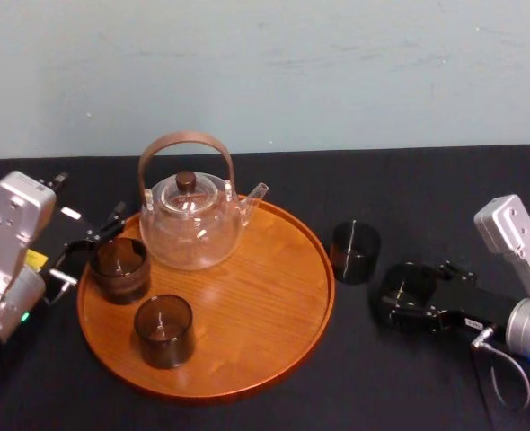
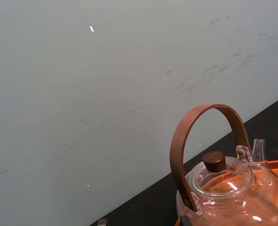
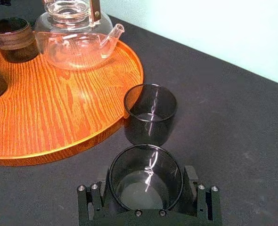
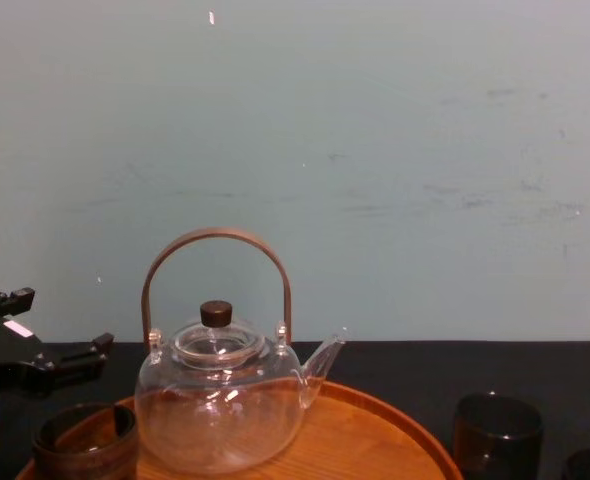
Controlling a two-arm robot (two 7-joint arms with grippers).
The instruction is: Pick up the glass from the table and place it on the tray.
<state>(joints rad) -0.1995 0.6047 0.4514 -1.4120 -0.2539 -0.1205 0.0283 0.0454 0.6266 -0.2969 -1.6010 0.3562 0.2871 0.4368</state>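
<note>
With a dark smoky cylindrical glass [image 3: 146,190] between its open fingers, the right gripper [image 3: 146,178] sits low over the black-cloth table [image 3: 233,122], right of the large round orange-brown wooden tray [image 3: 59,108]. A second dark glass [image 3: 150,114] stands on the cloth just beside the tray's rim. The tray carries a clear glass teapot [image 1: 193,224], a third dark glass [image 1: 119,269] and a fourth dark glass [image 1: 163,330]. The left gripper [image 1: 90,251], fingers spread apart, hangs at the tray's left edge.
</note>
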